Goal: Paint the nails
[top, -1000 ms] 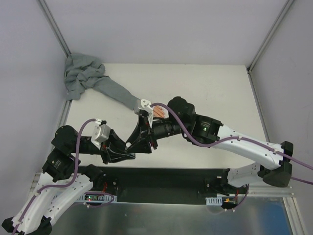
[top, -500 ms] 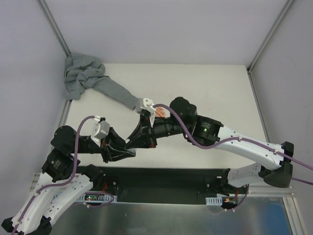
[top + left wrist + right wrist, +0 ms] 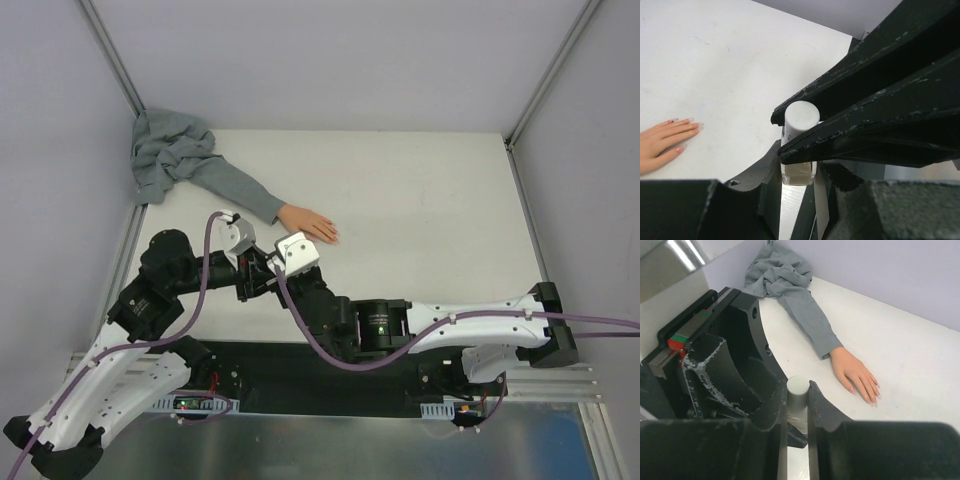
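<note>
The small nail-polish bottle (image 3: 797, 172) stands upright between the jaws of the left gripper (image 3: 798, 189). They are closed on its glass body. The jaws of the right gripper (image 3: 797, 405) come in from the right and press against both sides of its white cap (image 3: 798, 386), closed on it. This looks like the uncapping step, with no brush out yet.

The nails (image 3: 867, 396) are at the fingertips of the fake hand (image 3: 308, 222), which lies flat on the table (image 3: 420, 200), palm down. It is just beyond the meeting jaws, on the far side and slightly right. Its long axis runs from the grey sleeve (image 3: 225, 185) at far left down to fingers pointing right, so the nails are at the right end. Both arms are close to it, but the right one grips the cap, so carrying it to the nails would likely fall to that arm: a short reach far and to the right.

In the top view the wrists hide the bottle entirely. Only the left wrist view shows the pale liquid in the glass, and the right wrist view and the top view show the hand and sleeve whole.
</note>
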